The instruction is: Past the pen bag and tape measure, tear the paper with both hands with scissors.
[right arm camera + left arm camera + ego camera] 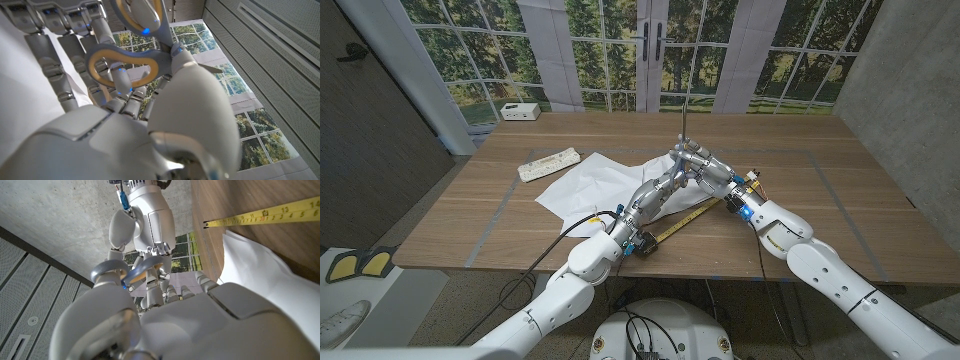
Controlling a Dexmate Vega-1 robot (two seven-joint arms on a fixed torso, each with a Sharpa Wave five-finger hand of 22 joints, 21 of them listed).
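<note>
Grey scissors with yellow-lined handles (125,62) stand raised over the table's middle, blades (683,125) pointing up. My right hand (712,172) grips them, with thumb and fingers (122,95) near the pivot. My left hand (665,185) meets it from the other side. Its thumb is through one loop and a finger through the other. The white paper (595,180) lies crumpled on the table under and left of both hands. The white pen bag (548,165) lies beyond the paper's left corner. The tape measure's yellow tape (685,215) runs along the table below the hands.
A small white box (520,111) sits at the table's (840,200) far left edge. In the left wrist view the tape (260,216) ends near the paper (255,265). Bare wood lies to the right of my right arm.
</note>
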